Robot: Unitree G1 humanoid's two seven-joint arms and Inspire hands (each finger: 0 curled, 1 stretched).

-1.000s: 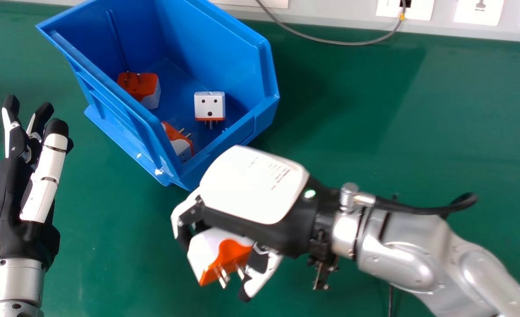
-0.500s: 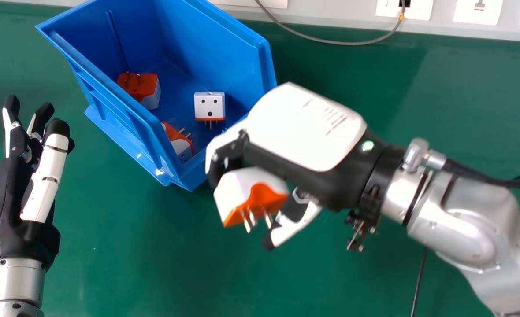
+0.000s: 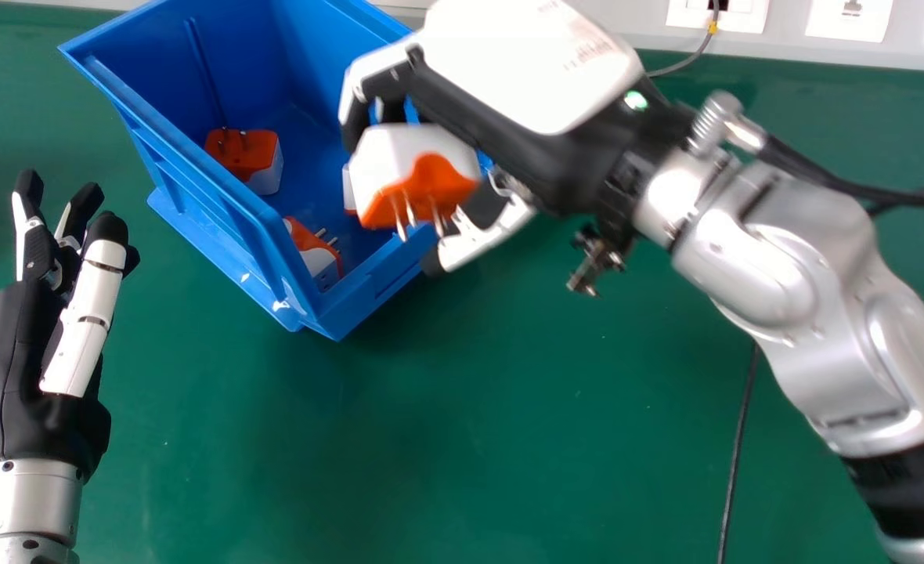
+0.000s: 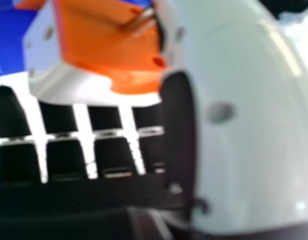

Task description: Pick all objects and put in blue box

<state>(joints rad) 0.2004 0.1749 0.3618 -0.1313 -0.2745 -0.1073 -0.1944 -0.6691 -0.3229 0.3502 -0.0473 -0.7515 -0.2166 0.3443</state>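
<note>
Green table beneath, plug adapter clasped inside the robot hand.

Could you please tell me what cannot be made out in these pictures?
Head view: most of the rightmost adapter inside the blue box, behind the held adapter.
Head view: part of the box's right wall, behind the right hand.
Right hand view: part of the held adapter, cut off by the edge.
</note>
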